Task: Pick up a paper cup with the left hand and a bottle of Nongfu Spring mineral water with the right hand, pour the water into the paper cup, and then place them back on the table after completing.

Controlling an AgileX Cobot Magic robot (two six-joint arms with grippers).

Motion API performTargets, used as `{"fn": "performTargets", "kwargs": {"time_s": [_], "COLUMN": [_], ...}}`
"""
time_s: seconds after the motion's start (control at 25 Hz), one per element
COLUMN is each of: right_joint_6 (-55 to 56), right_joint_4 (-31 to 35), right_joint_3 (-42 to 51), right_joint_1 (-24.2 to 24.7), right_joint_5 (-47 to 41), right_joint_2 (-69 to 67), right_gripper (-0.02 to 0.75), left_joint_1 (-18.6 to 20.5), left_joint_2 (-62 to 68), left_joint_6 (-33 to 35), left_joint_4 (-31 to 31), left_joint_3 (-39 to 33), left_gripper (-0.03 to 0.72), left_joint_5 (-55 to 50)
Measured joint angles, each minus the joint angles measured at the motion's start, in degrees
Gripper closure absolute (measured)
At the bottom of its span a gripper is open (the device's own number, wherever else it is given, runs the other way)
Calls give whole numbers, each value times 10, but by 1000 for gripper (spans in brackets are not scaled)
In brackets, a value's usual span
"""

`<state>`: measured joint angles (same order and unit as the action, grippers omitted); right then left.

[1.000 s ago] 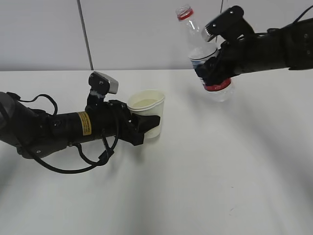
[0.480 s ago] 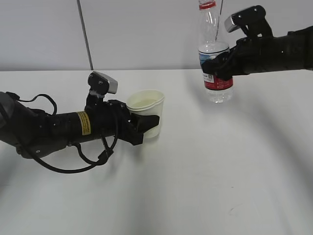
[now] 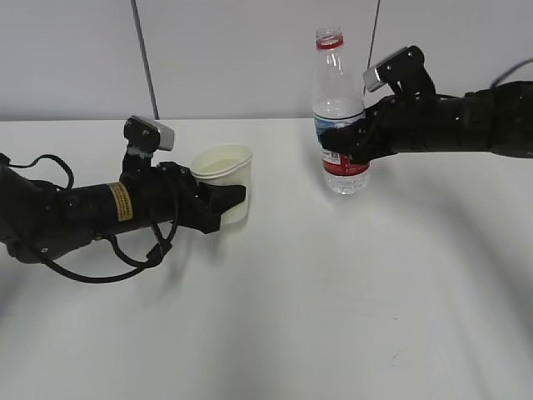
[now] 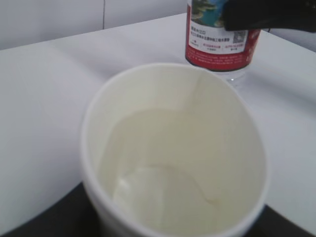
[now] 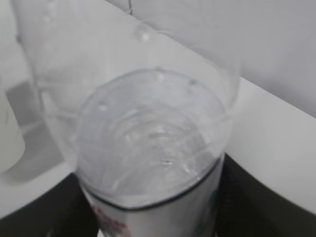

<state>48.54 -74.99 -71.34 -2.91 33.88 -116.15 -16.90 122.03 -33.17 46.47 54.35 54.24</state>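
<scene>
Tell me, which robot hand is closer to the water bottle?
The right hand. It is clamped around the water bottle at its label, holding it upright. The left hand is off to the side, holding the paper cup, with bare table between them.

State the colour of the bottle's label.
The bottle's label is red with white print, clearest in the left wrist view.

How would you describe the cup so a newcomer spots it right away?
On the white table, look left of the upright bottle. The paper cup sits at the tip of the left arm, the one with the yellow sticker, gripped in its jaws. It is plain off-white, open-topped, with water inside, unlike the clear, red-labelled bottle.
</scene>
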Motion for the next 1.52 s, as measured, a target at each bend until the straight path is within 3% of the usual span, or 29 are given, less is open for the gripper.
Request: {"fn": "performTargets", "kwargs": {"time_s": [0.68,1.52], "right_joint_6": [-109,-121], "right_joint_4": [86,94], "right_joint_3": [1,1], "right_joint_1": [5,5], "right_joint_5": [72,73], "right_joint_2": [-52,-52], "right_gripper": [301,301], "left_joint_1": [93,96], "left_joint_2": [0,0], "left_joint_6": [8,112], "left_joint_4": [-1,-108], "left_joint_3": [0,0], "left_gripper": [313,313], "left_joint_5": [-25,-46]}}
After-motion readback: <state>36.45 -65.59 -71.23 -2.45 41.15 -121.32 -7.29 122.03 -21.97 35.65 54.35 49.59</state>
